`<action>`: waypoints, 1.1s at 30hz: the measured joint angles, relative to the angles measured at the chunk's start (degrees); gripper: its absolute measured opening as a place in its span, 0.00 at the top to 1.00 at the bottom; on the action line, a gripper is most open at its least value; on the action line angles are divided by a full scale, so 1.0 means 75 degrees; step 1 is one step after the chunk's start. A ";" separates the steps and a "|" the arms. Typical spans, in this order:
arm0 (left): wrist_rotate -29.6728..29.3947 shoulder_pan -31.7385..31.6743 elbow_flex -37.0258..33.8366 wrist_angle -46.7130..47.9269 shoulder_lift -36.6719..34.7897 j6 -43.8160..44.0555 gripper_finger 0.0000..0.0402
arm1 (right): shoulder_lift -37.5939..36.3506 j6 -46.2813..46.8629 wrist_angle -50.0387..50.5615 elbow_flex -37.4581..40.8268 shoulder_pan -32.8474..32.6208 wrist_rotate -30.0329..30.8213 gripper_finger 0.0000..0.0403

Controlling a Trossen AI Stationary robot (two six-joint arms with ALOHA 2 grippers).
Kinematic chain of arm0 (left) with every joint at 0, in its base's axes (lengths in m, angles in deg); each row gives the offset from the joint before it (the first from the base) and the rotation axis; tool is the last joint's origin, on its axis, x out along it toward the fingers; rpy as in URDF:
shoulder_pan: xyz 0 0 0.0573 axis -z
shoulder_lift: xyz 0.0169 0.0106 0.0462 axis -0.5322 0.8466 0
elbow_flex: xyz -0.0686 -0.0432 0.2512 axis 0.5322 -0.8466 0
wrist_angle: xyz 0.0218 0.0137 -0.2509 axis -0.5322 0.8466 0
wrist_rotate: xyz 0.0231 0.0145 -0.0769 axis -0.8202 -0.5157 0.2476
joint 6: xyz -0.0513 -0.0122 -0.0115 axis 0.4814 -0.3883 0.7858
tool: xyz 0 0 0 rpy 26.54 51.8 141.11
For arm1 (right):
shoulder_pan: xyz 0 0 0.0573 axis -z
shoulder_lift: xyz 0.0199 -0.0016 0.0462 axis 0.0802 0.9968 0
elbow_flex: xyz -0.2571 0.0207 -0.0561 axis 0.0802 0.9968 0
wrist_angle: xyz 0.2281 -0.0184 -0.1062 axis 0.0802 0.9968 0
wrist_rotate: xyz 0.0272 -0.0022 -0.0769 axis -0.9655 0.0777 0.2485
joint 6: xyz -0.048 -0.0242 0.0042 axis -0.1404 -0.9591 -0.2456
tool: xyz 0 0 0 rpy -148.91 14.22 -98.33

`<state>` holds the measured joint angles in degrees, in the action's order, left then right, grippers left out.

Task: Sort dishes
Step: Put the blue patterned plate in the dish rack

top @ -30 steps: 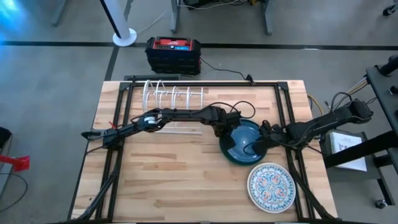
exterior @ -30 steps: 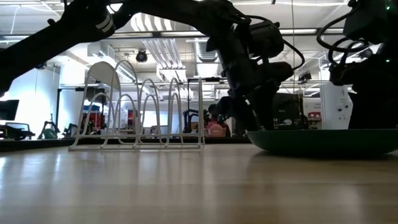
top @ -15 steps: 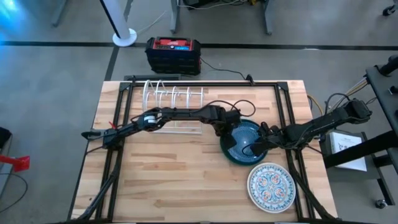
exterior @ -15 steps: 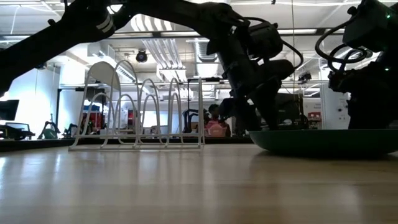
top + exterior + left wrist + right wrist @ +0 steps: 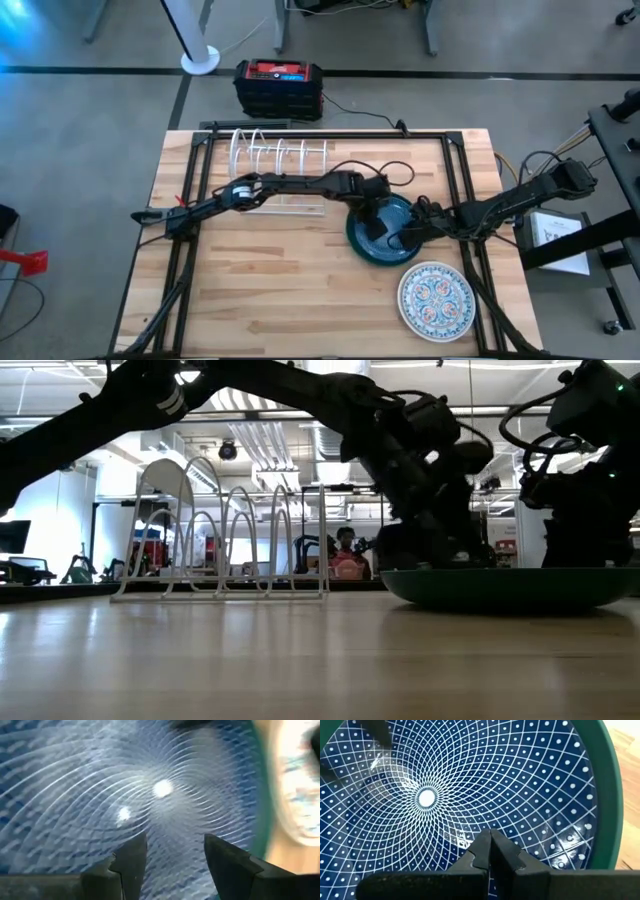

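Seen from above, two plates lie on the wooden table (image 5: 260, 270): a blue plate (image 5: 385, 240) at about three o'clock from the table's centre and a floral plate (image 5: 437, 297) just beside it at five o'clock, with one white wire rack (image 5: 280, 160) at eleven o'clock. Both arms reach over the blue plate, the left gripper (image 5: 377, 222) and the right gripper (image 5: 398, 240) partly covering it. At table height only the blue plate's dark rim (image 5: 510, 585) shows; its right edge is cut off and the floral plate is hidden. The left wrist camera, blurred, shows its two fingers (image 5: 131, 862) spread apart just above the plate's patterned face, holding nothing. The right wrist camera shows its fingers (image 5: 490, 851) pressed together over the white-on-blue lattice, empty.
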<state>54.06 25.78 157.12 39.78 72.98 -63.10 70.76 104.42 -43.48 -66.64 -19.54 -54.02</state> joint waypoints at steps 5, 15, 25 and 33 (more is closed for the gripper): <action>-0.1549 -0.0040 0.0150 0.1677 -0.0214 0.0008 0.53 | -0.0181 -0.0127 0.0245 -0.0111 0.0000 -0.0116 1.00; -0.2144 -0.0053 0.0128 0.2241 -0.0133 0.0101 0.53 | -0.0250 -0.0293 0.0247 -0.0227 -0.0006 -0.0135 1.00; -0.1515 -0.0072 0.0132 0.1828 0.0270 -0.0029 0.53 | 0.0110 -0.0044 0.0048 -0.0184 -0.0009 0.0016 1.00; -0.1483 -0.0088 0.0257 0.1569 0.0284 -0.0257 0.53 | 0.0365 -0.0006 -0.0264 -0.0127 -0.0009 0.0071 1.00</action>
<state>42.93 25.11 159.05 51.54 75.11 -65.02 73.50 104.37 -45.46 -67.59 -19.61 -53.49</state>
